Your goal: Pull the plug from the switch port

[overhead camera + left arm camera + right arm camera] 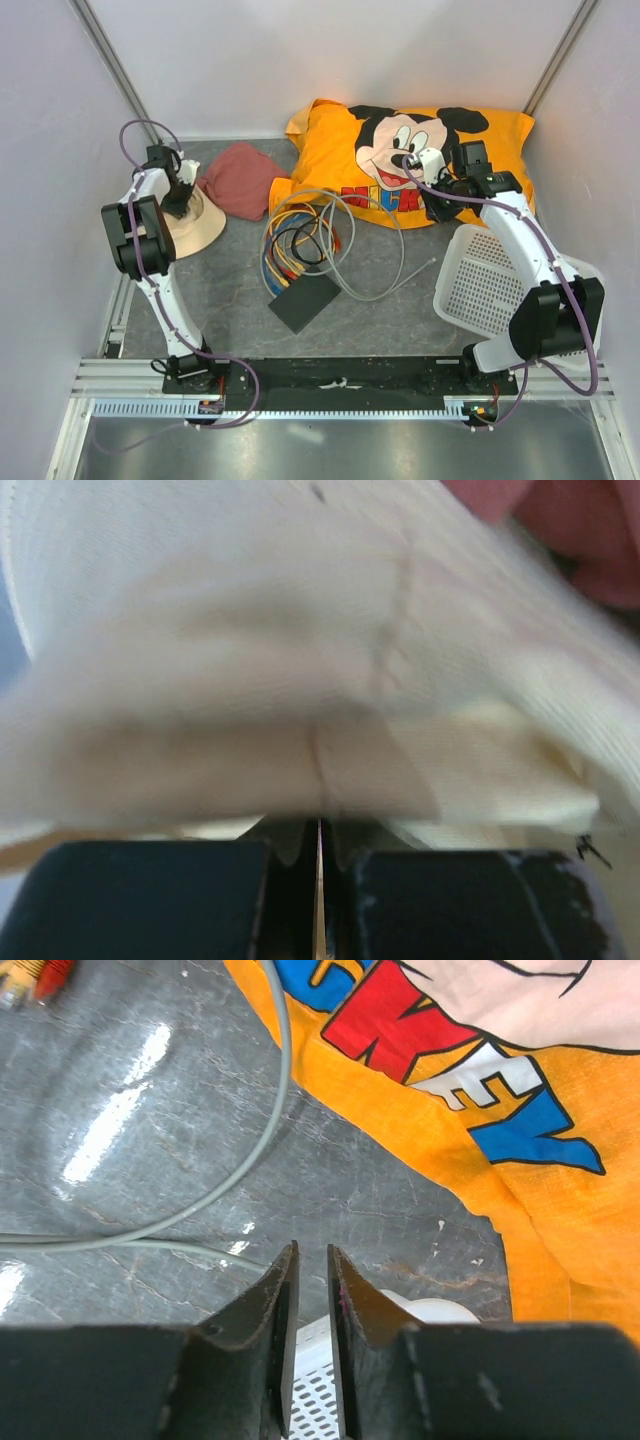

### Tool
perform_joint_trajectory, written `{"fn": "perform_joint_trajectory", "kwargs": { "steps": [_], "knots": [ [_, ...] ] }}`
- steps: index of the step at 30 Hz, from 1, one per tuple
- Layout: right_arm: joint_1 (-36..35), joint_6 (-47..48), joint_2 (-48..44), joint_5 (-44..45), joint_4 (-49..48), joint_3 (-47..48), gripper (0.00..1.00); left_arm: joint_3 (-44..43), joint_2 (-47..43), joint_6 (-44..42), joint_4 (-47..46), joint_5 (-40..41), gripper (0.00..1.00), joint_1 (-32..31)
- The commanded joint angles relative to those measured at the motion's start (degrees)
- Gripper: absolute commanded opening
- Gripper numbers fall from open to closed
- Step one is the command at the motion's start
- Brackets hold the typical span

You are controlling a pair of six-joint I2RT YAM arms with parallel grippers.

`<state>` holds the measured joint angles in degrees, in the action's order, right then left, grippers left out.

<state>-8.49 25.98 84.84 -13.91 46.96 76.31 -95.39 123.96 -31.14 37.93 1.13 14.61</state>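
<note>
Lying flat mid-table, the switch (303,300) looks light, rigid and prone to sliding; pin its body and grip a plug (280,275) by its housing. Left gripper (180,205) is closed against the hat (197,232). Right gripper (312,1250) is slightly parted and empty.

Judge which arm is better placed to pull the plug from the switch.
Right, probably: the right end effector is empty, jaws slightly apart, beside the grey cable. The left end effector is shut on the cream hat, left of the switch.
</note>
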Motion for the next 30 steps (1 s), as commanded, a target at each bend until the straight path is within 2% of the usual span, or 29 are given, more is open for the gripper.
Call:
{"fn": "perform_joint_trajectory", "kwargs": {
  "steps": [1,2,3,4,5,6,8,9,12,14,16,19,20,23,27,30],
  "knots": [
    [-0.03,-2.24,-2.66,-4.01,-0.20,1.82,0.30,5.47,-10.13,9.06,0.83,-5.25,0.14,-0.46],
    [-0.21,-2.59,-2.66,-4.54,-0.55,1.82,0.32,7.92,-11.97,11.77,0.91,-5.78,0.20,-0.55],
    [-0.21,-2.60,-2.57,-5.24,-0.47,2.17,0.35,9.42,-13.56,13.10,1.00,-7.52,0.30,-0.55],
    [-0.82,-2.34,-2.49,-5.86,-0.55,2.43,0.49,10.92,-17.05,14.42,0.92,-7.98,0.35,-0.64],
    [-1.52,-1.90,-2.75,-6.21,-0.90,3.05,0.54,13.63,-18.91,18.00,0.48,-8.07,0.46,-0.64],
    [-2.49,-1.20,-2.92,-6.21,-0.99,3.31,0.58,15.31,-20.93,19.87,-0.31,-7.46,0.63,-0.64],
    [-6.35,0.47,-3.62,-6.22,-1.17,3.49,0.60,20.39,-27.61,23.29,-3.46,-8.68,0.76,-0.81],
    [-7.67,1.52,-3.89,-6.30,-1.34,2.88,0.62,21.47,-29.46,23.92,-4.00,-9.47,0.82,-1.77],
    [-12.76,1.89,-4.77,-7.96,-2.22,1.21,0.61,22.44,-33.16,24.81,-2.43,-10.00,0.82,-4.76],
    [-14.79,2.58,-5.82,-9.81,-2.75,0.16,0.60,23.58,-37.10,24.63,-1.46,-11.84,0.79,-6.60],
    [-19.35,3.46,-7.22,-11.05,-4.06,-0.90,0.58,25.07,-40.10,23.23,-0.58,-19.73,0.76,-7.40],
    [-25.16,3.47,-7.67,-11.48,-5.12,-2.40,0.53,29.29,-43.89,20.06,2.31,-23.72,0.59,-9.95],
    [-26.30,3.21,-7.58,-11.75,-5.30,-2.75,0.52,31.48,-44.07,19.71,3.28,-23.71,0.42,-10.39],
    [-30.08,3.29,-6.79,-12.02,-5.65,-3.98,0.43,34.91,-41.79,15.86,8.99,-21.44,0.02,-11.53],
    [-33.16,3.91,-5.13,-10.53,-5.65,-3.89,0.39,39.40,-42.05,12.59,6.02,-14.41,0.02,-11.62],
    [-33.34,2.15,-3.28,-9.47,-6.26,-2.93,0.38,36.26,-41.26,15.39,1.19,-19.13,0.02,-12.15]
  ]
}}
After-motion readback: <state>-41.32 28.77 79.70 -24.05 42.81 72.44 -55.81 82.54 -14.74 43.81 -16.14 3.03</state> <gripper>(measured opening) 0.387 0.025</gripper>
